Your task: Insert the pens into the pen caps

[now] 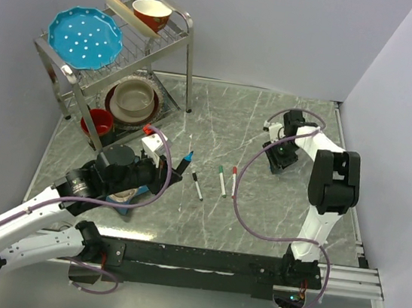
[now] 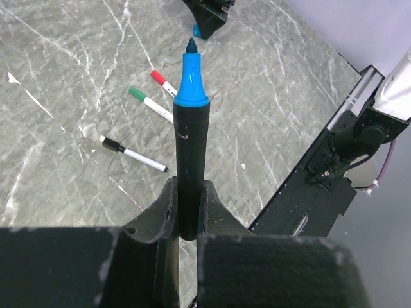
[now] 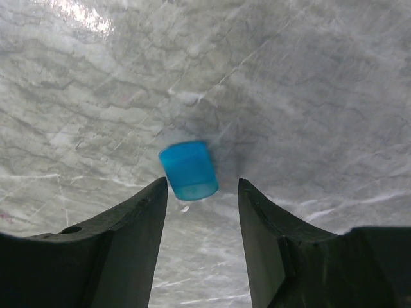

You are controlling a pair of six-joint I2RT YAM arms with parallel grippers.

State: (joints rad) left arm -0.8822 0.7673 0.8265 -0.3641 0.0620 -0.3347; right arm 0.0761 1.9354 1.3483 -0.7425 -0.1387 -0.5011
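Dark blue-tipped pen (image 2: 190, 147) being clenched in left tool (image 2: 188, 192), long axis running straight out, tip pointing toward blue cap (image 3: 189, 169). Cap being hovered over by released right tool (image 3: 202, 189).

A small blue cap (image 3: 188, 168) sits on the grey, white-veined marble surface (image 3: 308, 83), with a soft shadow around it. It is translucent, and its lower rim looks paler than the rest. The right end effector (image 3: 202, 185) hangs above it with its two dark fingers (image 3: 128, 237) spread wide apart. The cap lies just ahead of the gap between the fingertips, closer to the left one. Neither finger clearly touches it. Glare brightens the surface's upper left corner.
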